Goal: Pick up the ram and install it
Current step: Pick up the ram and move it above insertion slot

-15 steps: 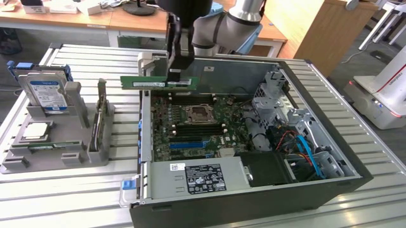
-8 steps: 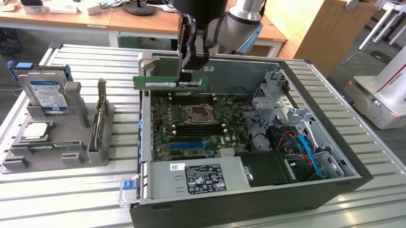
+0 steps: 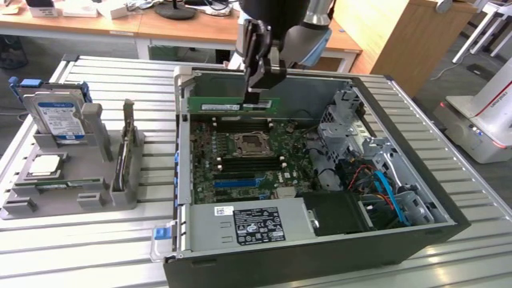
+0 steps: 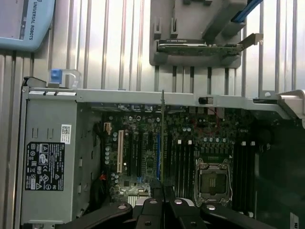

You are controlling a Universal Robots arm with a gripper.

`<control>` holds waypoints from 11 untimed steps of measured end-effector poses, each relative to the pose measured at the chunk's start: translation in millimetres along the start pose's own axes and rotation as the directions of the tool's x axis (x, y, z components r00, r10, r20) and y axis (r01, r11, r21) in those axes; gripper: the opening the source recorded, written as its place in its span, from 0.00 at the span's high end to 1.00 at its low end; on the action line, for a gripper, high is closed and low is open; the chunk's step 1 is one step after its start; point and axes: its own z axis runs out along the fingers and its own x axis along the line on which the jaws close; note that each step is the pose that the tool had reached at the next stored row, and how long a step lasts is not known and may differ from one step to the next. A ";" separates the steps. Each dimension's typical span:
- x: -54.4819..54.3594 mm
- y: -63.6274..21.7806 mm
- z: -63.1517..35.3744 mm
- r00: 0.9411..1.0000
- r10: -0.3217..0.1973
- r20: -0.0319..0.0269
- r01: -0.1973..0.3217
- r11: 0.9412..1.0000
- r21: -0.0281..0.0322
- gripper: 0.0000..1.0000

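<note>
"UNIVERSAL ROBOTS" stands in dark capitals on a pale blue casing (image 4: 21, 21) in the wrist view. The power supply (image 4: 47, 119) carries a black label (image 4: 44, 166) crowded with certification symbols and fine print, and a small white sticker (image 4: 66, 133) with a code. None of these can be read. The blue label on the hard drive (image 3: 59, 117) and the white label on the ram (image 3: 216, 103) are too small to read.

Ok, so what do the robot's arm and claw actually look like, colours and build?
The arm ends in a rounded silver-grey wrist joint with a pale blue cap, under a black section. The claw is black, made of flat hinged linkage bars that taper to slim fingers. In the wrist view, those linkage bars carry shiny round pivot pins.
</note>
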 end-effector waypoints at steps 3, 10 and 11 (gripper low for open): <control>0.2 -11.0 -0.4 1.000 0.000 0.000 0.000 1.000 0.000 0.88; 1.0 -35.6 -1.5 1.000 0.000 0.000 0.000 1.000 0.000 0.88; 1.1 -38.5 -1.6 1.000 0.000 0.000 0.000 1.000 0.000 0.88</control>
